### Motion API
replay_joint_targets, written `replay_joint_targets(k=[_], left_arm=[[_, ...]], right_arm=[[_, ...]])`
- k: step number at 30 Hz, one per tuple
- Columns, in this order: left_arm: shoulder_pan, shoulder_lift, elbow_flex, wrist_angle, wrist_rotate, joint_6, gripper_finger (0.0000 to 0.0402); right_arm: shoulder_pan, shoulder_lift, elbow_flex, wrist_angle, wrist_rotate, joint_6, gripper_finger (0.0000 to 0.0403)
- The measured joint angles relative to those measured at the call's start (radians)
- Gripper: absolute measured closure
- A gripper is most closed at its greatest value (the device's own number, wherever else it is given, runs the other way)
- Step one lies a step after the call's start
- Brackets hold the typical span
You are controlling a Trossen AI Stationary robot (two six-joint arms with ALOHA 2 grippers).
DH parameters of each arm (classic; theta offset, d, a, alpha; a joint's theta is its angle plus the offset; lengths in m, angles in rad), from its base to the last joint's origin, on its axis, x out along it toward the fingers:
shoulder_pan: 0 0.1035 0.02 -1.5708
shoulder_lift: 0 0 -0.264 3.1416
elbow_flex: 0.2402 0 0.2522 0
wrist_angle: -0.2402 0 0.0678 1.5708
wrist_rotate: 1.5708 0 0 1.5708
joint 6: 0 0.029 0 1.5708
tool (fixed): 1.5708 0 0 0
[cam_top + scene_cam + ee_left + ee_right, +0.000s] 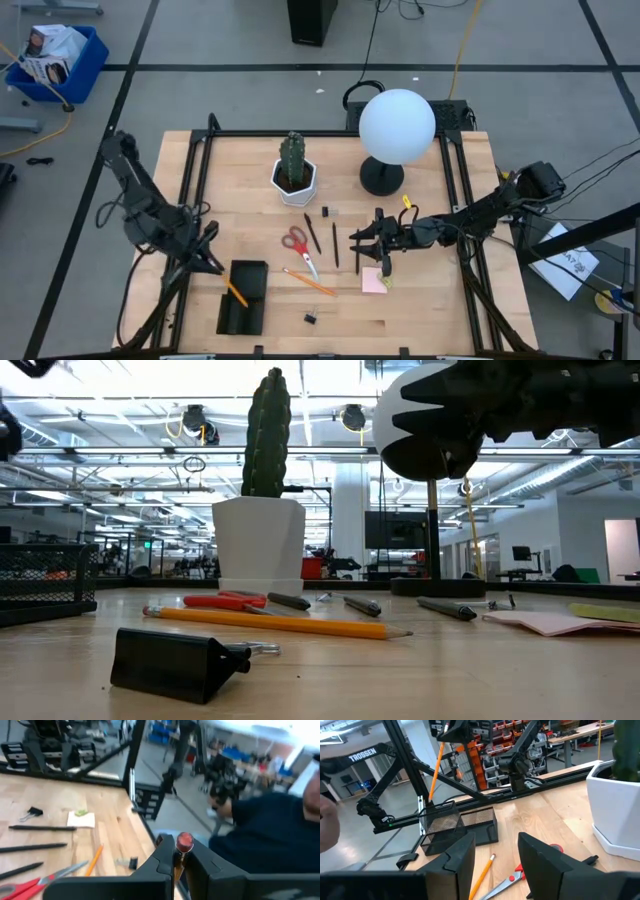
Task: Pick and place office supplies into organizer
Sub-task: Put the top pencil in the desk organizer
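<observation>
From above, the left gripper (214,262) is clamped on 1 orange pencil (236,292) angled over the black organizer (243,297). The right gripper (362,240) hangs open above a dark pen (335,244), beside the pink sticky notes (374,280). The red scissors (297,243) and a 2nd pencil (309,282) lie between. At table height, a black clip (178,663) sits nearest. The left wrist view shows the fingers (155,862) pinching the pencil's eraser end.

Potted cactus (293,168) beside globe lamp (396,128)
</observation>
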Motion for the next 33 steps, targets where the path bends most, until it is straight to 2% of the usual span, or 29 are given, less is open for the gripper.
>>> replay_joint_targets(k=[6,12,23,29,33], left_arm=[[-0.099,0.052,0.153,-0.200,-0.010,0.009,0.0380],[-0.121,0.126,0.194,-0.334,-0.038,-0.111,0.0373],[-0.121,0.344,0.187,-0.315,-0.068,-0.216,0.0380],[-0.121,0.463,0.187,-0.277,-0.045,-0.229,0.0342],[-0.121,0.510,0.187,-0.212,-0.035,-0.213,0.0338]], right_arm=[[0.000,0.000,0.000,0.000,0.000,0.000,0.0261],[0.000,0.000,0.000,-0.001,0.000,0.000,0.0261],[0.000,0.000,0.000,-0.001,0.000,-0.001,0.0261],[-0.001,0.000,0.000,-0.001,0.000,-0.001,0.0261],[-0.001,0.001,0.000,-0.001,0.000,-0.004,0.0261]])
